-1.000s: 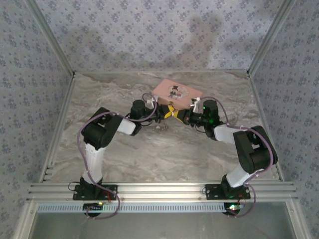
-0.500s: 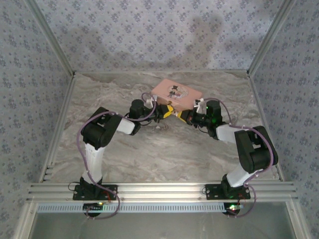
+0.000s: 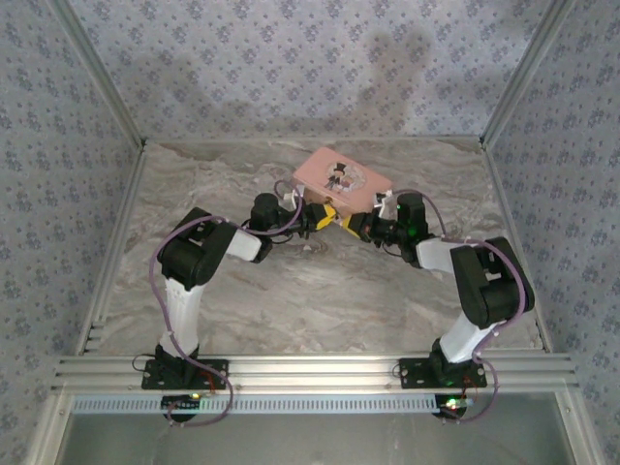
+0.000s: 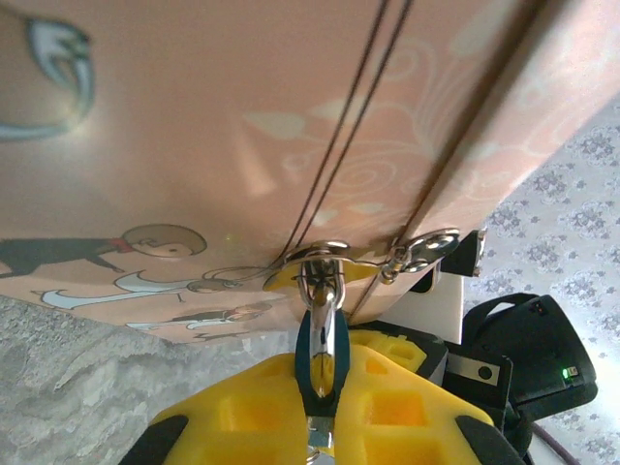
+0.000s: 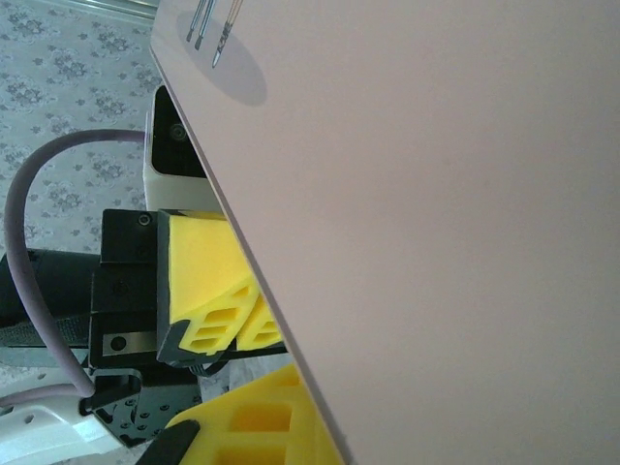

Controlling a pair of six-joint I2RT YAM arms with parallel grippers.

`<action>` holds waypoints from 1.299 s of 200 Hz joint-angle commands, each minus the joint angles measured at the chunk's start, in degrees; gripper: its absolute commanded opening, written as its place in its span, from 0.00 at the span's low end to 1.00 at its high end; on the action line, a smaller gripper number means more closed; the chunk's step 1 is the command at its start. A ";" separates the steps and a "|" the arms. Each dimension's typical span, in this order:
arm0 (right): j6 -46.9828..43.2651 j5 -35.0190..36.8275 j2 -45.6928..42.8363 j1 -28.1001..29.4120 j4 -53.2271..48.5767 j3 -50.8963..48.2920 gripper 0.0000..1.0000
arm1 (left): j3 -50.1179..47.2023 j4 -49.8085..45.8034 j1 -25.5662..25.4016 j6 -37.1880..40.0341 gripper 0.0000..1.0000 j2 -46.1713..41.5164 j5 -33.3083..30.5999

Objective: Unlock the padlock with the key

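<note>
Clamping its yellow fingers (image 4: 242, 412) on the padlock (image 4: 308, 363), our left gripper (image 4: 325, 407) holds it where it hooks through the clasp (image 4: 334, 254) of the pink tin (image 4: 242, 136). We see the right gripper (image 3: 356, 225) clenched just beside the tin.

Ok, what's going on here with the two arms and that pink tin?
Both arms meet at the near edge of the pink tin. The left gripper has its jaws shut on the small dark padlock, which hangs from the tin's clasp. The right gripper is shut too, close beside it; what it holds can't be seen. The padlock is not yet off the clasp.
</note>
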 commanded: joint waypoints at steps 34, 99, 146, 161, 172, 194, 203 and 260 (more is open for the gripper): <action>-6.74 2.99 -1.09 -0.27 -13.10 2.22 0.00 | -0.11 8.07 0.37 0.14 0.00 0.23 4.74; -15.88 11.02 -0.09 0.48 -23.75 3.03 0.00 | -3.72 5.86 1.62 4.43 0.00 3.18 5.49; -14.28 16.85 0.71 0.48 -19.30 1.73 0.00 | -4.18 2.06 1.62 6.78 0.01 5.81 8.22; -14.31 21.54 0.38 0.43 -20.13 2.60 0.00 | -4.28 0.83 1.64 7.63 0.01 6.03 9.09; -13.69 24.94 0.37 -0.04 -19.96 2.94 0.00 | -4.26 -0.68 1.63 8.44 0.01 6.03 9.59; -12.67 28.61 0.72 -0.96 -17.59 3.18 0.00 | -3.70 -4.27 1.62 10.32 0.02 5.86 10.55; -12.68 29.24 1.10 -1.14 -17.21 3.76 0.00 | -3.01 -7.22 1.60 11.68 0.02 5.77 11.54; -11.18 26.69 2.43 -0.83 -14.05 5.29 0.00 | -2.74 -18.23 1.51 20.37 0.03 4.67 12.01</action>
